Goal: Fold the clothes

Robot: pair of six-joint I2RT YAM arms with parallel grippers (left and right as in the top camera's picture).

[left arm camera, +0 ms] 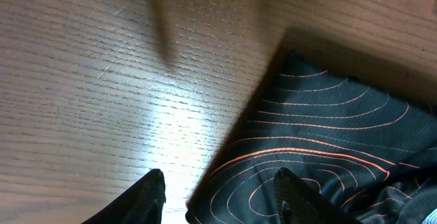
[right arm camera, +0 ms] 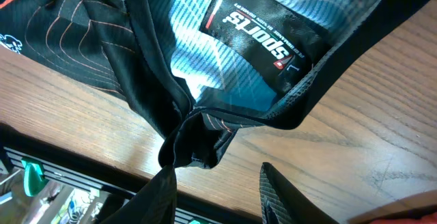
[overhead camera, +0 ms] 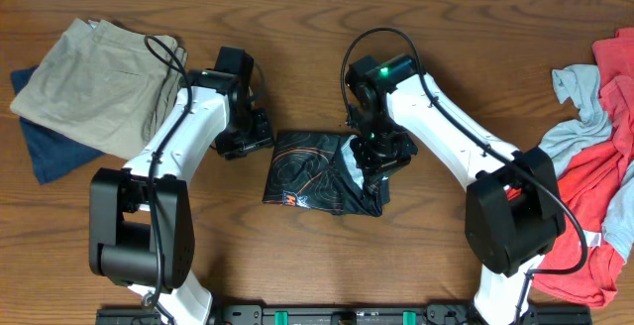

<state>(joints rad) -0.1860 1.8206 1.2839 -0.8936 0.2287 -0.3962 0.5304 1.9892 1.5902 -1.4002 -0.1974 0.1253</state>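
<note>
**Surface** [overhead camera: 297, 28]: wood, glossy under the lamp. The risk, as I judge it, is that the black garment [overhead camera: 317, 171] slides instead of creasing if an arm pushes its edge sideways, and the fold in it opens.

**Unsorted heap** [overhead camera: 594, 157], red and pale blue: well off to the right of the black garment. The right arm's base joint stands against it, so a wide swing could drag a piece along.

**Folded stack** [overhead camera: 94, 87], khaki on dark blue: well off to the left of the black garment. I see little risk to it.

**Black garment**, orange contour print: roughly folded at the middle, with its right end gathered into a twisted bunch [right arm camera: 191, 138]. If an end effector closes on that bunch alone, I expect one layer to lift and the rest to unroll.

**Right end effector** [right arm camera: 215, 197]: over the garment's right end, fingers spread and gripping nothing. The bunch lies just ahead of them, at the tip of one finger.

**Left end effector** [left arm camera: 218, 200]: at the garment's left edge, fingers spread and empty. That edge runs between them, flat on the surface.

**Sewn label** [right arm camera: 266, 22]: face up on the garment's right end, just beyond the bunch.
</note>
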